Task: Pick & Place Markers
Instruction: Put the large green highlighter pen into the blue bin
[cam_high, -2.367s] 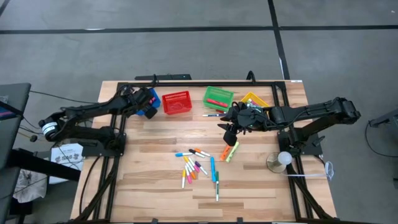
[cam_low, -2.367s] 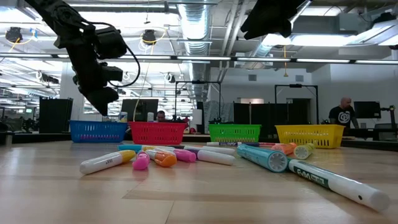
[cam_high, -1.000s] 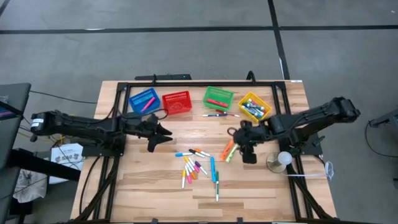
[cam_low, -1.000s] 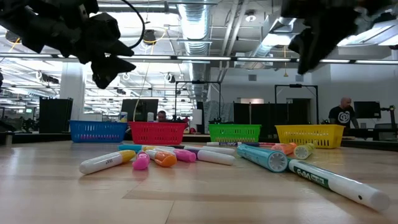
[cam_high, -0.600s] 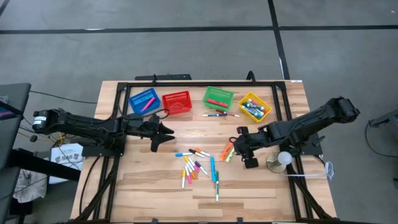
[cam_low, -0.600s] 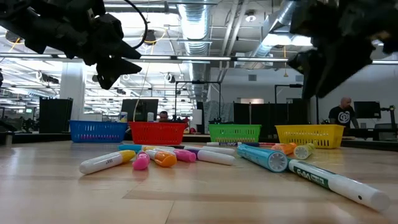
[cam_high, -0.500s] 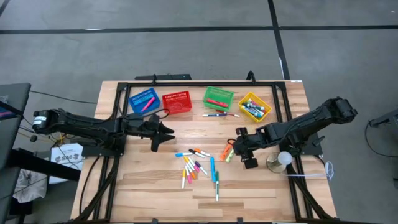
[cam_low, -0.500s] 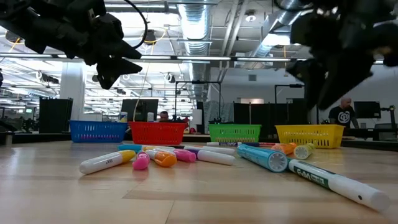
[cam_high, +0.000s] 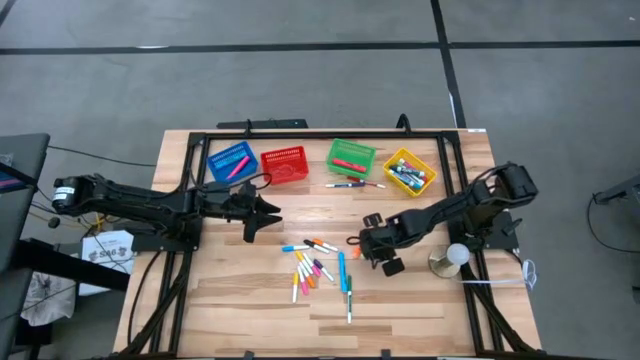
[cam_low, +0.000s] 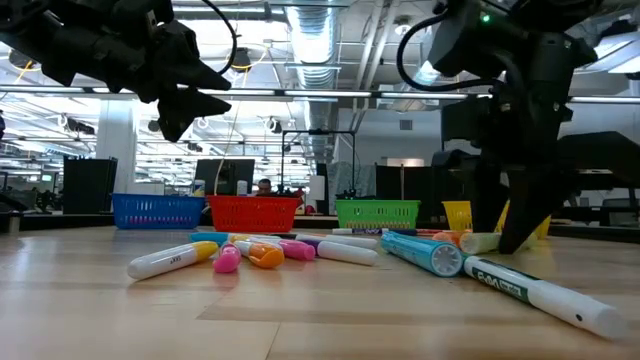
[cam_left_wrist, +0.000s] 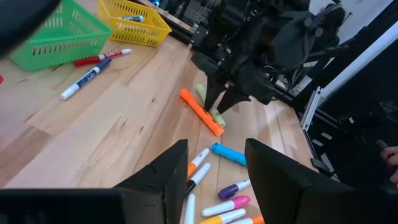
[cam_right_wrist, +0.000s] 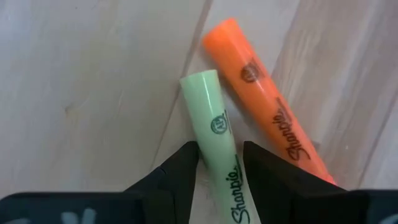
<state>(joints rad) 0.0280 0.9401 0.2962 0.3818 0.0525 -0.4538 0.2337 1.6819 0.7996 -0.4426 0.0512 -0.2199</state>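
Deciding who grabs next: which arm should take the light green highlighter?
Right. The right claw is down at the table with its fingers straddling the light green highlighter beside the orange one. The left claw hovers open, away from that pair.

blue basket (cam_high: 231, 161) sat at 11 o'clock | red basket (cam_high: 284, 165) beside it | green basket (cam_high: 351, 157) at 12 | yellow basket (cam_high: 409, 171) at 1 | wooden table (cam_high: 250, 300)
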